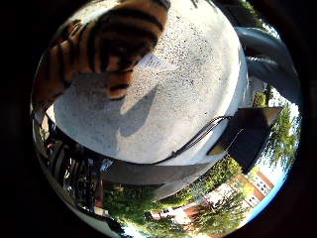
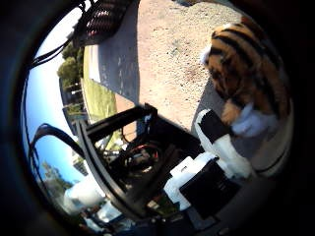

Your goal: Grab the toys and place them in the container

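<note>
Seemingly pinched only by white-and-black hand [image 2: 216, 162] fingers at right of frame, the orange-and-black striped plush tiger [image 2: 246, 64] hangs above the grey speckled table [image 1: 188, 84]; that shallow grip might let it slip.

Outdoor setting in direct sunlight with hard shadows. A speckled grey stone tabletop [image 1: 188, 84] occupies the foreground. Beyond it are green leafy trees [image 1: 223, 173], a mown lawn [image 2: 98, 98], clear blue sky [image 2: 39, 98], and apparently a red-brick building [image 1: 260, 183].
</note>
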`<action>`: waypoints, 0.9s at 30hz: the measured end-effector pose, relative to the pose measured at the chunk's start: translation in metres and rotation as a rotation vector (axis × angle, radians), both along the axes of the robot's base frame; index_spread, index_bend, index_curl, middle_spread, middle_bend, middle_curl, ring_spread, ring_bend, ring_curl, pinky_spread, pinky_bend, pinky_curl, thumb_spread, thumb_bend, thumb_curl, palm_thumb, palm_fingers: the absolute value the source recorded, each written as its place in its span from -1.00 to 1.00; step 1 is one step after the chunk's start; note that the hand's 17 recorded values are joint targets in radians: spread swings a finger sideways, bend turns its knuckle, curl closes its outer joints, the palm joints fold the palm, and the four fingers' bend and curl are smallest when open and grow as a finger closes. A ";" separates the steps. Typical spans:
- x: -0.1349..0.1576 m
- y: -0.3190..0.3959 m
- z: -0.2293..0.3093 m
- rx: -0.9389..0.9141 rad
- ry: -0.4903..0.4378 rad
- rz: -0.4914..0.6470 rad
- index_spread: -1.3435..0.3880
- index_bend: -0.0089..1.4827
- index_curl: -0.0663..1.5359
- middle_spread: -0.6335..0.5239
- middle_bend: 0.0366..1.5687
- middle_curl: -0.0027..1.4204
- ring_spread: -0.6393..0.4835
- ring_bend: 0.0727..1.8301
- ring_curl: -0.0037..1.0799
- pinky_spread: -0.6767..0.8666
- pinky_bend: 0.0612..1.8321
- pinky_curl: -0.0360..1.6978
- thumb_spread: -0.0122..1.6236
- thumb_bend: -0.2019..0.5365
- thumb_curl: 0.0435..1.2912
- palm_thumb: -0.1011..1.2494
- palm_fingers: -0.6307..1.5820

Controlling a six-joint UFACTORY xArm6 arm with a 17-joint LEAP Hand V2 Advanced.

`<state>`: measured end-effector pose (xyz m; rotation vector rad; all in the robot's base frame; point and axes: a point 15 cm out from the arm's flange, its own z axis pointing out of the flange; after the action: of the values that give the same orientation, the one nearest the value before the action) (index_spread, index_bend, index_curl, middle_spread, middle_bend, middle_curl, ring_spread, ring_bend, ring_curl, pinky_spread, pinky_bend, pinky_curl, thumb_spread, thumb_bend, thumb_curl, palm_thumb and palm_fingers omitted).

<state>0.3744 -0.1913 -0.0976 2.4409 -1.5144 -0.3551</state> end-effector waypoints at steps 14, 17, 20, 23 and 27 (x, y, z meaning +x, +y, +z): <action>0.031 -0.058 -0.002 -0.140 -0.150 0.020 0.12 -0.86 -0.57 -0.10 -0.14 -0.20 0.35 0.10 -0.02 0.38 -0.39 -0.74 0.32 -0.50 -0.34 0.40 0.44; 0.040 -0.083 0.028 -0.152 -0.242 0.009 0.01 -0.78 -0.61 -0.17 0.02 -0.08 0.25 0.24 0.13 0.38 -0.13 -0.67 0.30 -0.50 -0.31 0.45 0.53; 0.033 -0.101 0.055 -0.167 -0.268 -0.003 -0.11 -0.68 -0.60 -0.23 0.16 0.06 0.15 0.31 0.25 0.34 0.20 -0.54 0.29 -0.46 -0.26 0.55 0.59; 0.029 -0.104 0.085 -0.186 -0.285 -0.014 -0.21 -0.58 -0.58 -0.26 0.26 0.15 0.09 0.35 0.31 0.28 0.38 -0.45 0.30 -0.44 -0.20 0.62 0.58; 0.018 -0.093 0.123 -0.201 -0.244 -0.031 -0.33 -0.41 -0.52 -0.29 0.35 0.26 0.02 0.39 0.38 0.22 0.52 -0.35 0.30 -0.49 -0.13 0.60 0.52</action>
<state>0.3920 -0.2839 0.0255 2.3704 -1.5965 0.0912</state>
